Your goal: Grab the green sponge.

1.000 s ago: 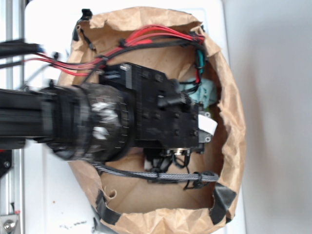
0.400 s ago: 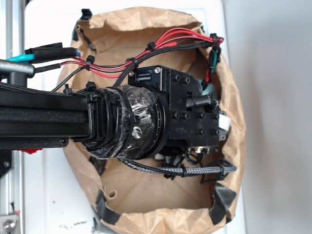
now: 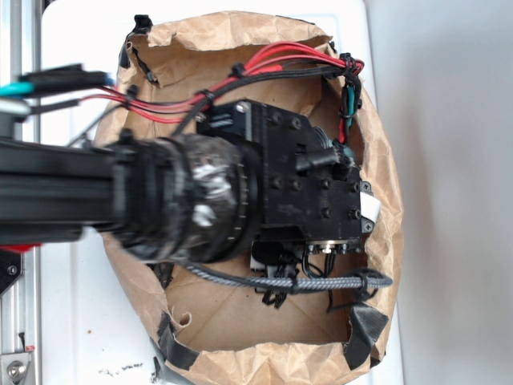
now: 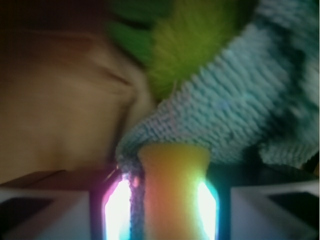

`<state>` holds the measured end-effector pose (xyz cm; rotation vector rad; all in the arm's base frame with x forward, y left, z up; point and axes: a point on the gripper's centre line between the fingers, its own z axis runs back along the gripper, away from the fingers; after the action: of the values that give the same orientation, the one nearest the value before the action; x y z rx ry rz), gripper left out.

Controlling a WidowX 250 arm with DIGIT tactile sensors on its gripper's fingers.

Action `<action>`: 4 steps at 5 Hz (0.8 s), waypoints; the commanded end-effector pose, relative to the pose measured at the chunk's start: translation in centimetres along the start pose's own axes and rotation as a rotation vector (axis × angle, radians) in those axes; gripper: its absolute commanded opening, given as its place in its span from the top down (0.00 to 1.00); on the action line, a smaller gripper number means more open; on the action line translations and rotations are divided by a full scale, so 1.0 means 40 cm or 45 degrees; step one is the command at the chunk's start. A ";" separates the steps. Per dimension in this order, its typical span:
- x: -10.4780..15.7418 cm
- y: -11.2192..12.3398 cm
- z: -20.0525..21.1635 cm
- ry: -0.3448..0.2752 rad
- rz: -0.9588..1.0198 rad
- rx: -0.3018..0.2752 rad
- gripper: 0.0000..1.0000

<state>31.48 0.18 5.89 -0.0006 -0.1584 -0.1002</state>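
Observation:
In the wrist view the green sponge [image 4: 172, 195], yellow foam with a dark green scouring layer on its left side, stands pinched between my gripper's [image 4: 162, 200] two glowing pads [image 4: 114, 205], its foam squeezed to a waist. My gripper is shut on it. Seen from the exterior, my gripper [image 3: 357, 204] sits deep in the brown paper bag [image 3: 377, 160] near its right wall, and the arm hides the sponge there.
A teal knitted cloth [image 4: 240, 110] lies over the top of the sponge. A fuzzy bright green item [image 4: 185, 40] lies behind the cloth. The brown paper wall [image 4: 60, 100] fills the left. Red and black cables [image 3: 272, 64] arc over the bag's far side.
The arm has shifted right toward the bag's right wall. The teal cloth beside the gripper a second ago is now covered by it in the exterior view.

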 end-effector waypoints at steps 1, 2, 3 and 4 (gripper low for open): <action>0.011 0.006 0.152 -0.155 0.011 -0.049 1.00; 0.015 0.007 0.206 -0.196 0.030 -0.099 1.00; 0.030 0.003 0.235 -0.218 0.081 -0.099 1.00; 0.037 0.006 0.241 -0.206 0.107 -0.084 1.00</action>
<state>30.87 0.09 12.94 -0.0880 -0.2326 -0.0194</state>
